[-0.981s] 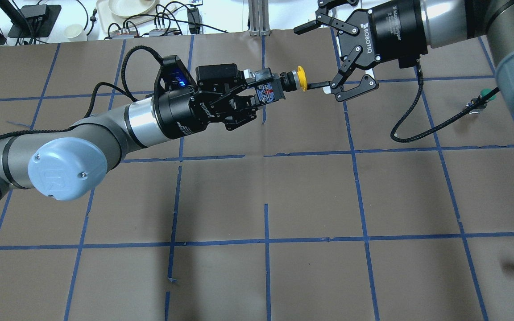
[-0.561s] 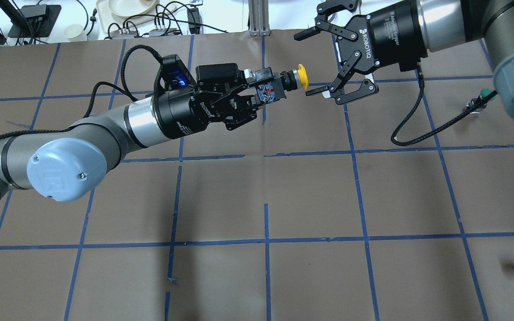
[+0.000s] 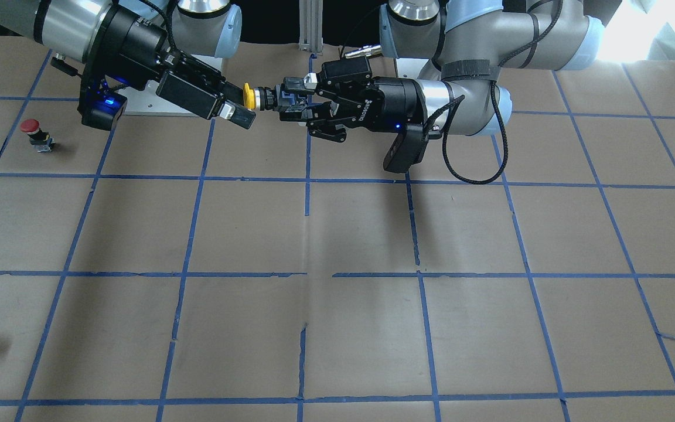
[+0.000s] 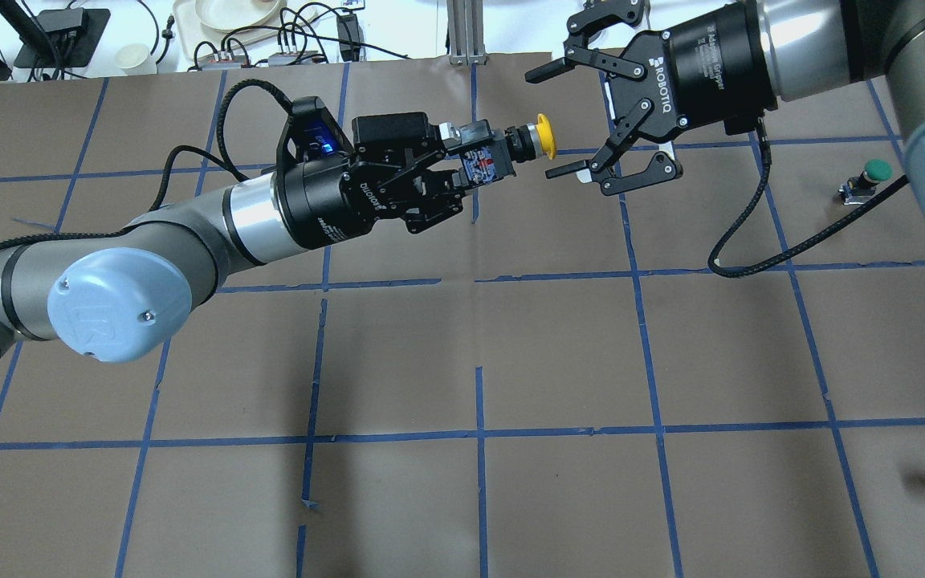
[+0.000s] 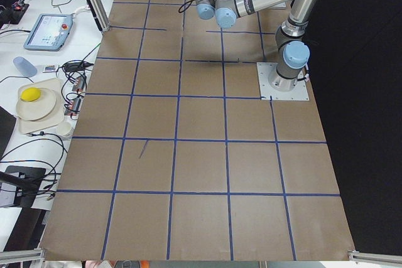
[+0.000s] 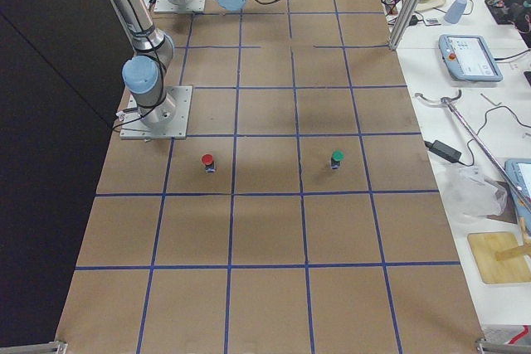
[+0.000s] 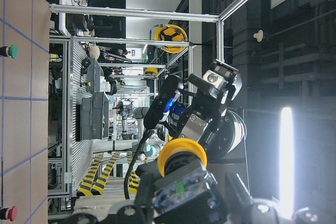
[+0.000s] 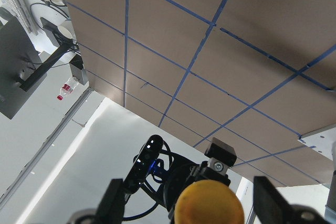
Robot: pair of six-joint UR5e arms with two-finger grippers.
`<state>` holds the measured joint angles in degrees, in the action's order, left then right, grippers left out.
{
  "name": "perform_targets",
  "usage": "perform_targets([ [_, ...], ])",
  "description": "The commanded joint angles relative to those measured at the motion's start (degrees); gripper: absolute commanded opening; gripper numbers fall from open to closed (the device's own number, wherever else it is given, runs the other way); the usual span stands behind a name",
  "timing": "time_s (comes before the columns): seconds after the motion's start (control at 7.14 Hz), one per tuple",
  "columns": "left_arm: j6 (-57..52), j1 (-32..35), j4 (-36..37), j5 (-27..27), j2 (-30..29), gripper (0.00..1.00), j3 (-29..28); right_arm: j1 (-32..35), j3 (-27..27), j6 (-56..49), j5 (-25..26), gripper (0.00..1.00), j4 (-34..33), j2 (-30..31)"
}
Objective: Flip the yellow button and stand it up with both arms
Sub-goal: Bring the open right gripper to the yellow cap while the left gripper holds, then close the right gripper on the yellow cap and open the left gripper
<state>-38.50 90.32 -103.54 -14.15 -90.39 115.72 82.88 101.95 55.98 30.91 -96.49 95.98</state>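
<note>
- The brown paper worktop [image 4: 559, 353], gridded in blue tape, lay well below.
- The black two-finger left claw [image 4: 466, 164] clenched the switch body, holding it level in mid-air.
- The black right claw [image 4: 545, 120] gaped around the cap, apart from it.
- The tiny yellow mushroom-capped push button [image 4: 541, 134] looked light, rigid, and smooth-capped, so the black neck seemed the surer hold.

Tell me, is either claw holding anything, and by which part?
The left gripper holds the yellow button by its black-and-grey body, with the cap pointing out toward the right gripper, which is open and holds nothing.
</note>
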Motion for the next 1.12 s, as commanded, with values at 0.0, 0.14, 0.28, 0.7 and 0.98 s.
perform_targets([
  [0.0, 0.0, -0.06, 0.0, 0.0, 0.47, 0.03, 0.03, 0.0, 1.76, -0.09, -0.06, 0.6, -0.54, 1.14],
  [0.14, 0.0, -0.06, 0.0, 0.0, 0.3, 0.03, 0.03, 0.0, 1.85, -0.17, -0.14, 0.42, -0.54, 1.23],
  [0.28, 0.0, 0.03, 0.0, 0.09, 0.48, 0.03, -0.06, 0.0, 1.85, 0.09, -0.23, 0.31, -0.62, 1.31],
  [0.7, 0.0, 0.12, 0.0, 0.44, 0.04, 0.17, -0.06, 0.0, 1.59, 0.27, -0.67, 0.3, -0.62, 1.31],
  [0.98, -0.18, 0.12, 0.44, 0.79, -0.66, 1.0, -0.23, 0.0, 1.41, 0.27, -0.58, 0.29, -0.62, 1.31],
])
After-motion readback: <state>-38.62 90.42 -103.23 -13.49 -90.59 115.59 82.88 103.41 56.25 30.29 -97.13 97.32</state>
